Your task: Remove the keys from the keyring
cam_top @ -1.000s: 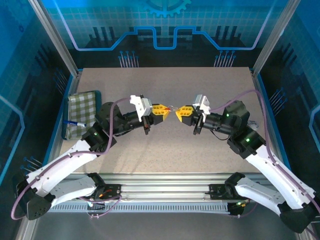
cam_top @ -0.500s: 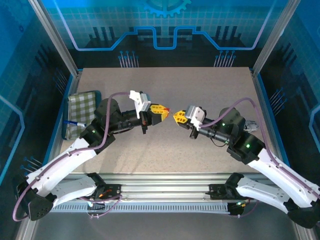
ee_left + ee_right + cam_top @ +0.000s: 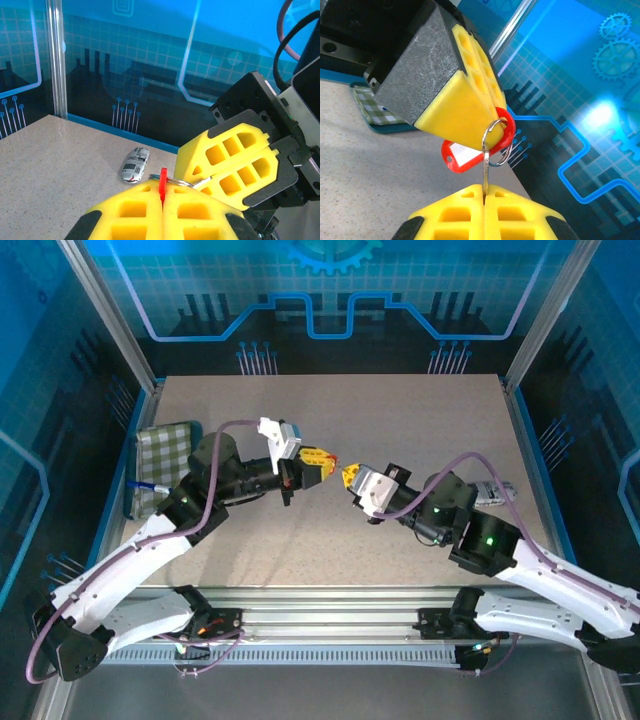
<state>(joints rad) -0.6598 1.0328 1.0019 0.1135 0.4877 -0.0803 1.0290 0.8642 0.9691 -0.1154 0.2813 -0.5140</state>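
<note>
The keyring (image 3: 498, 145) is a steel ring carrying a red plastic tag (image 3: 469, 156), and it hangs in the air between my two grippers. The left gripper (image 3: 331, 459) is shut on the red tag (image 3: 163, 178), whose edge sticks up between the yellow fingertips. One of the keys (image 3: 484, 172), a thin grey metal strip seen edge-on, runs from the ring into my right gripper (image 3: 347, 474), which is shut on it. In the left wrist view the right gripper's yellow fingers (image 3: 232, 162) sit just right of the ring (image 3: 176, 181).
A green checked cloth (image 3: 165, 462) lies in a tray at the left edge of the table, with a blue-tipped pen (image 3: 150, 486) beside it. A small grey printed pouch (image 3: 494, 490) lies on the tabletop to the right, also seen as the pouch (image 3: 135, 164).
The right gripper has moved only a little, its wrist turning so the gripper now points roughly level and left at the ring. The left gripper shifted slightly. Both stayed shut.
</note>
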